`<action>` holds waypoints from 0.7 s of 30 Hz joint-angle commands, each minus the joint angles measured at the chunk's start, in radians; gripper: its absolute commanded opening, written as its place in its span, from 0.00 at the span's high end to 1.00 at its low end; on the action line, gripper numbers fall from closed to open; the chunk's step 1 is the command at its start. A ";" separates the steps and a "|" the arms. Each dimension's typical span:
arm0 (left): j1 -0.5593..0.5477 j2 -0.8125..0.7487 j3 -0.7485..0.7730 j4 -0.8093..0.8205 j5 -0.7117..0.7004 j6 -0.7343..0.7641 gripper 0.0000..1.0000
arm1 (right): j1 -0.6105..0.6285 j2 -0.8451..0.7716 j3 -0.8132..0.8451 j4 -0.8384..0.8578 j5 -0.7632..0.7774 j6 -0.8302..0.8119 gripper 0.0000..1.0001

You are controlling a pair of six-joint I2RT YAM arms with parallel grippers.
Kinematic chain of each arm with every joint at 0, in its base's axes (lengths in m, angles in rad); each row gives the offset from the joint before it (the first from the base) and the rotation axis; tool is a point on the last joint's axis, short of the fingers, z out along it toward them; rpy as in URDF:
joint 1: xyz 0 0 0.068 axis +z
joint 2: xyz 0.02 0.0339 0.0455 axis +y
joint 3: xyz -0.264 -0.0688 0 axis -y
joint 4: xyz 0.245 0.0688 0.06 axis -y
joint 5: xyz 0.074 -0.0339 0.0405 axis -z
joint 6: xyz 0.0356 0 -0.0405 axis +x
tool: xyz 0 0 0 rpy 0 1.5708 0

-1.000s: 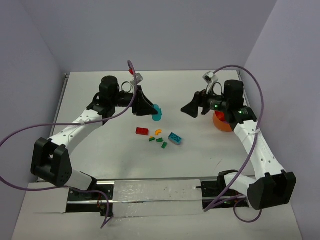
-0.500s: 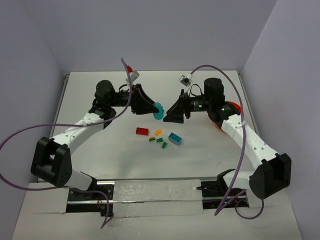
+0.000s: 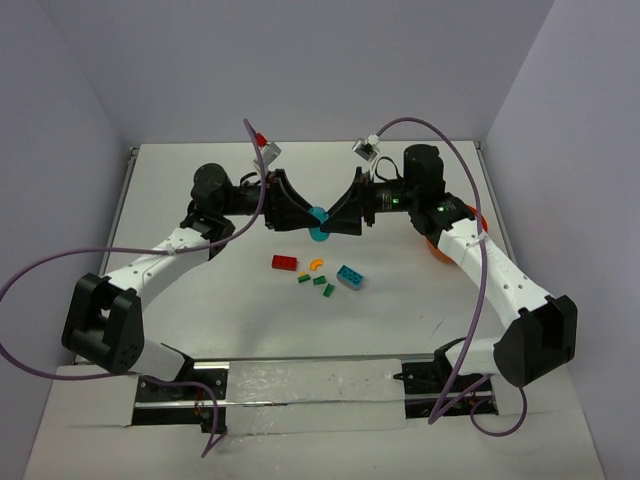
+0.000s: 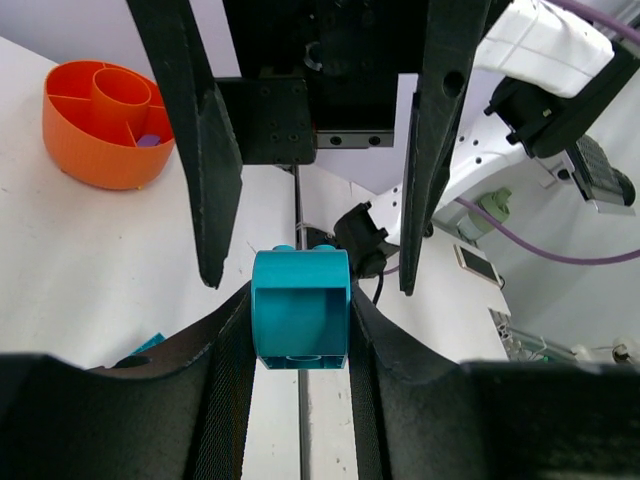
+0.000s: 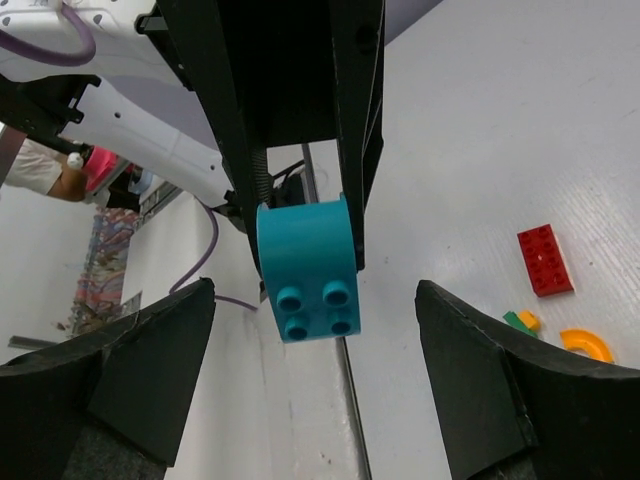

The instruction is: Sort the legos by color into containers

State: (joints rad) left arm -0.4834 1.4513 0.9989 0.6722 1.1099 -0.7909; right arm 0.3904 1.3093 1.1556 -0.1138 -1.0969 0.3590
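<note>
My left gripper (image 3: 312,222) is shut on a teal curved lego (image 4: 300,309) and holds it above the table's middle; the lego also shows in the top view (image 3: 318,225) and the right wrist view (image 5: 309,270). My right gripper (image 3: 328,222) is open and faces the left one, with the teal lego between its spread fingers and not touching them. On the table lie a red brick (image 3: 284,262), an orange curved piece (image 3: 316,265), a teal brick (image 3: 350,277) and green bricks (image 3: 322,285). The orange bowl (image 4: 105,122) with dividers holds a purple piece (image 4: 148,141).
In the top view the orange bowl (image 3: 440,248) is mostly hidden behind my right arm at the right. Purple cables arch over both arms. The walls close the table at the back and sides.
My right gripper has swung left to the table's middle and now faces the left gripper, its fingers around the teal lego. The left gripper rose slightly.
</note>
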 commanded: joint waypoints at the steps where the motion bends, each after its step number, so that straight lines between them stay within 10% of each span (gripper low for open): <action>1: -0.014 -0.027 -0.002 0.005 0.039 0.044 1.00 | 0.005 -0.001 0.063 -0.015 -0.011 -0.031 0.16; 11: -0.036 -0.026 0.028 -0.095 0.106 0.138 1.00 | 0.006 0.012 0.086 -0.062 -0.012 -0.078 0.44; 21: -0.049 -0.013 0.097 -0.320 0.122 0.321 1.00 | 0.019 0.023 0.100 -0.219 -0.006 -0.205 0.43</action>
State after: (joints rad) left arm -0.5250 1.4513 1.0293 0.4211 1.2018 -0.5652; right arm 0.3934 1.3207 1.1960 -0.2441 -1.1000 0.2428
